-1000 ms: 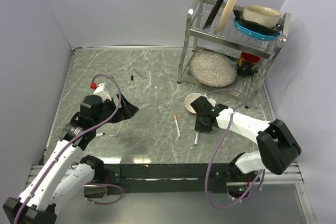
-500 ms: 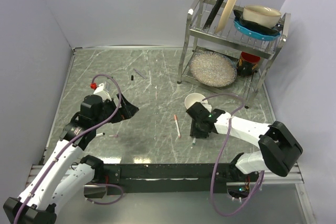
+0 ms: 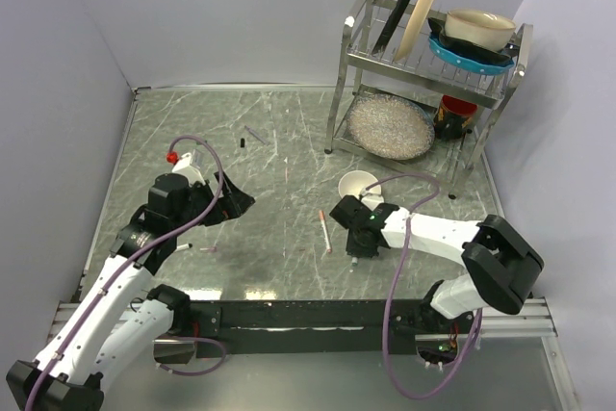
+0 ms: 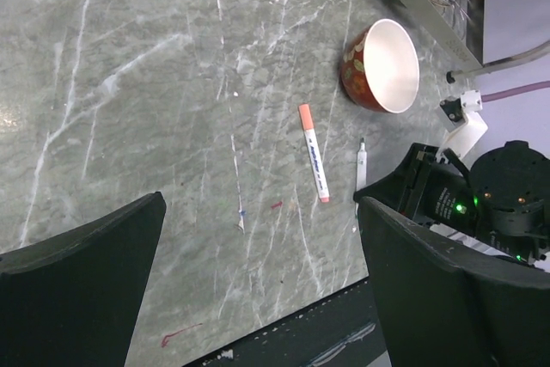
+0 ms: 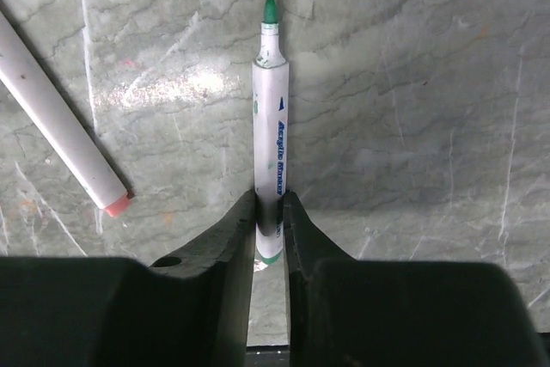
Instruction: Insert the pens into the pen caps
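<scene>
Table [image 4: 129, 58] seen between the wide-spread fingers of the left gripper [image 4: 262, 204].
An orange-ended pen [image 4: 314, 154] lies mid-table; a white pen [image 4: 361, 161] just beside it reaches the right arm [image 4: 464, 204]; a red bowl [image 4: 382, 64] sits upright beyond.

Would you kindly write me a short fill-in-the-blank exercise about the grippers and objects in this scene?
The right gripper is shut on a pen whose tip is ____.
The left gripper hangs above the table with its jaws ____.
The bowl is red outside and ____ inside.
Missing words: green; open; white.
</scene>
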Motion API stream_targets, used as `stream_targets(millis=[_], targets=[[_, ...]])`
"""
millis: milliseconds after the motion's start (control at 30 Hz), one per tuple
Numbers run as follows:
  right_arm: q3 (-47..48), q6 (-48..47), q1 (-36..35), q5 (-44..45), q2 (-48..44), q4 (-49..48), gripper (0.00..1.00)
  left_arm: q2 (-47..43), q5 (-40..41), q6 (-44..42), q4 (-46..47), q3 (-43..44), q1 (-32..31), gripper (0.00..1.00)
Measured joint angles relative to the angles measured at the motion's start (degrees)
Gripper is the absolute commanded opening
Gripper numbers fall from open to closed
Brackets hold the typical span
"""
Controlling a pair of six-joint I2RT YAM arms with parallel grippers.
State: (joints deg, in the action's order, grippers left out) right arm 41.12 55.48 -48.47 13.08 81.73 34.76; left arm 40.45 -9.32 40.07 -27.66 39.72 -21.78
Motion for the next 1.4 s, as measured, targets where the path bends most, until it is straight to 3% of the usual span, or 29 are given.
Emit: stream_targets(millis=[67,233,500,800,1067,1167,1267,1367,1400], targets=[[0.0,-0.04,-0.33,0.42,-0.04,-0.02,0.0,-0.02,-0.61,0.0,0.13,0.0,0.0,0.99],[-0.37,-1.42,-1.46,0.79,-2.08,-0.68,0.0,1.31,-6.08,1.66,2.08,-0.13,0.0,0.95],[-0.37,-3.74,-5.64,0.81,-13.53,-5.6,0.0,4.7,-15.91,10.29,14.23,-8.26,-2.03,0.94],[0.02,-6.01,-10.27,-2.67,-17.27,-13.77,0.0,16.48,-16.46,15.32,28.06,-9.2,-13.16,0.91],[0.13,-6.36,-14.25,-3.93,-17.66,-18.12,0.0,24.72,-16.15,16.85,33.14,-8.39,-15.67,0.83],[0.2,-6.34,-15.54,-4.0,-18.32,-18.91,0.0,26.12,-16.17,17.27,34.38,-7.8,-16.0,0.74],[0.61,-6.32,-16.28,-3.98,-18.75,-19.23,0.0,27.26,-16.26,17.86,35.41,-7.04,-16.61,0.6],[1.53,-6.32,-16.65,-4.0,-18.78,-19.54,0.0,27.65,-16.61,18.38,36.92,-6.95,-17.11,0.41],[1.73,-6.32,-16.65,-4.0,-18.75,-19.52,0.0,27.67,-16.96,18.58,37.44,-6.95,-17.18,0.29]])
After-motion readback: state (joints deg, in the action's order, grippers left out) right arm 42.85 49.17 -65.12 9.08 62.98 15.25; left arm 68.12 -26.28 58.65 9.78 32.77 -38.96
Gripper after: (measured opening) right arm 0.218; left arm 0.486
